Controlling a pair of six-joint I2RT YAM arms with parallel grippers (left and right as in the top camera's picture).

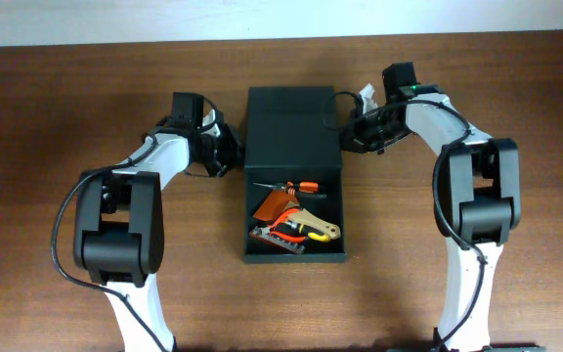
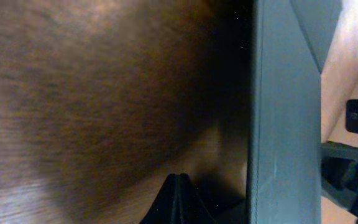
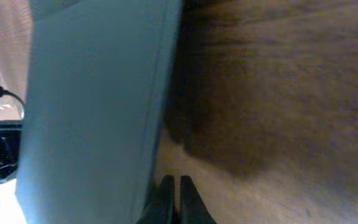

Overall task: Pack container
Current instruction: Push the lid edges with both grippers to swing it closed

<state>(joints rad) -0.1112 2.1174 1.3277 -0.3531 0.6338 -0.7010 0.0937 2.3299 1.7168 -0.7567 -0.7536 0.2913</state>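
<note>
1. If read from the left edge: bare brown wooden table (image 1: 37, 117), then left gripper (image 1: 231, 154), low over the wood and aimed rightward at the container (image 1: 291, 108).
2. Left gripper (image 2: 176, 190) pinched together on nothing, tips met in one dark point in its wrist view. Just short of the container's grey-green flap lid (image 2: 284, 124), with a thin shadowed strip of table between. No contact, as far as can be told.
3. Container at mid-table, between the two grippers and open. Long axis from the near edge of the table to the far edge, crosswise to both grippers. Flap lid (image 1: 291, 137) thrown back flat toward the far side. Open box half (image 1: 293, 256) toward the near side, mouth upward.
4. Inside the box half: a small heap of hand tools (image 1: 291, 217) with orange, red and yellow grips, lying mostly toward the near wall. One thin shaft with an orange handle across the end nearest the hinge.
5. Right of the flap lid: right gripper (image 1: 343, 135), aimed leftward at the lid's right edge, level with the left gripper across the lid.
6. Right gripper (image 3: 178, 194) drawn narrow, fingers (image 3: 188, 200) side by side with only a slit between, gripping nothing. Just beside the lid's pale edge (image 3: 157, 124) in its wrist view. Touching or not: cannot tell.
</note>
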